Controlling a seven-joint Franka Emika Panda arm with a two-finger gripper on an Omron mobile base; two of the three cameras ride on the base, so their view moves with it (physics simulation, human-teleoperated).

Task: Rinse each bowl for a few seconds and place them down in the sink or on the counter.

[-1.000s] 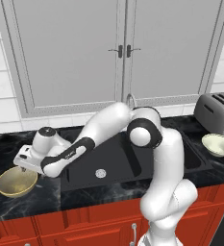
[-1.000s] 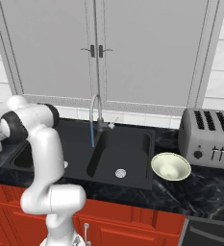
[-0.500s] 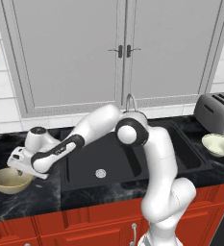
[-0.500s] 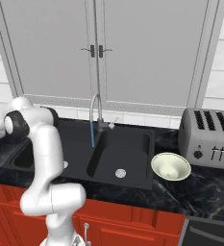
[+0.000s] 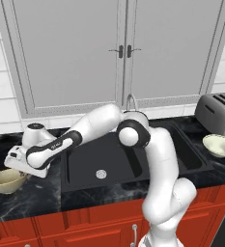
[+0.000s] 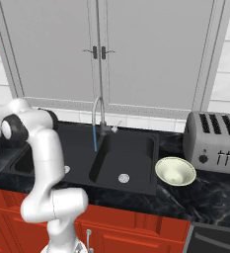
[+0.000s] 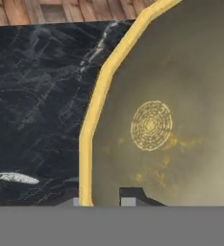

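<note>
Counter: glossy black marble worktop with faint white veins, running left to right above red cabinet fronts with small silver handles.
Wall: pale tiles behind the counter, with two tall grey cabinet doors meeting at dark handles.
Sink: matte black double-basin sink set into the middle of the counter; a round silver drain in the near basin, a curved steel faucet at the far edge, with a thin blue stream falling from its spout in the right base view.
Toaster: brushed silver, slotted on top, standing on the counter at the far right.
Tan-gold bowl: small, round and shallow, on the counter left of the sink; in the hand view it shows a bright yellow rim and a mottled olive inside with a ringed gold disc at the centre.
Cream bowl: pale, greenish-white, round and shallow, on the counter right of the sink, near the toaster.
Arm: white with dark joints, reaching left and low from the base, across the sink.
Gripper: at the right rim of the tan-gold bowl; in the hand view one dark finger sits inside the rim and the other outside, drawn in close on the rim.
</note>
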